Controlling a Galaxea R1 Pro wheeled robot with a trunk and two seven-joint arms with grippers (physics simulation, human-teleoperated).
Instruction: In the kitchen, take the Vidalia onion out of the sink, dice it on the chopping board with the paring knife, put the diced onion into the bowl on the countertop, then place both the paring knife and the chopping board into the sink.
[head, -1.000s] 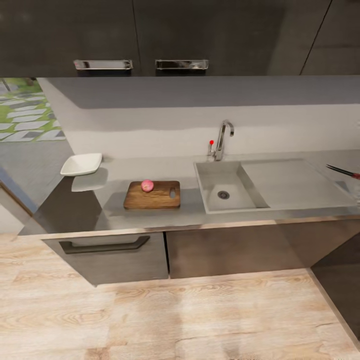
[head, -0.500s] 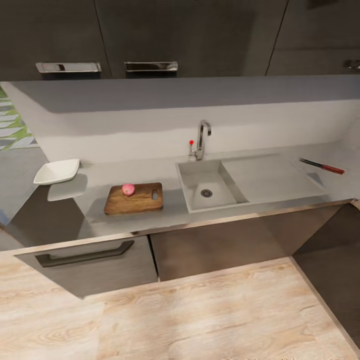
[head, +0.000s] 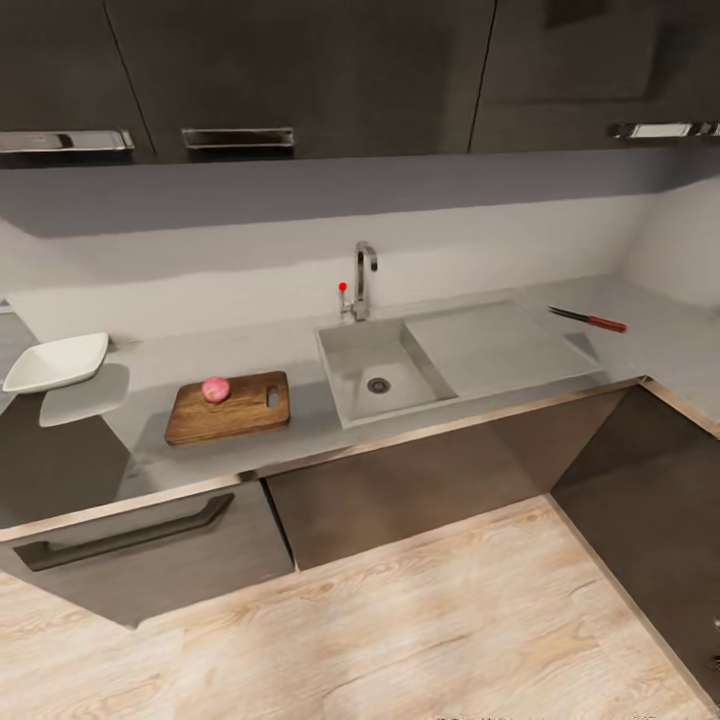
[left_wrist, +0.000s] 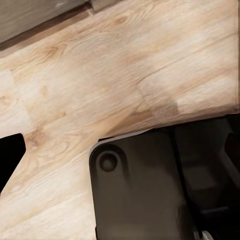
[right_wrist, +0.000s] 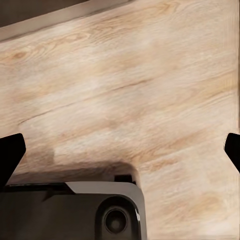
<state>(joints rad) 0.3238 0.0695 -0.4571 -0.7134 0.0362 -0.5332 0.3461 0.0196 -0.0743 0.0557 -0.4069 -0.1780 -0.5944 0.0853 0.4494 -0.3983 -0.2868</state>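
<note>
While the Vidalia onion is sitting on the chopping board | paring knife is lying well apart from both jaws, beyond the sink | right fingertips are showing apart, left state untellable | approaching squarely helps

Dark wall cabinets (chrome handles), pale backsplash, light wood-plank floor.

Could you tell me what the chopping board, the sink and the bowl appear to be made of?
The chopping board looks like wood with a matte finish: brown with visible grain streaks. The sink appears to be brushed steel or a similar grey metal, matte and uniform, though the render leaves that open. The bowl seems to be white ceramic or plastic, smooth with a slight sheen.
</note>
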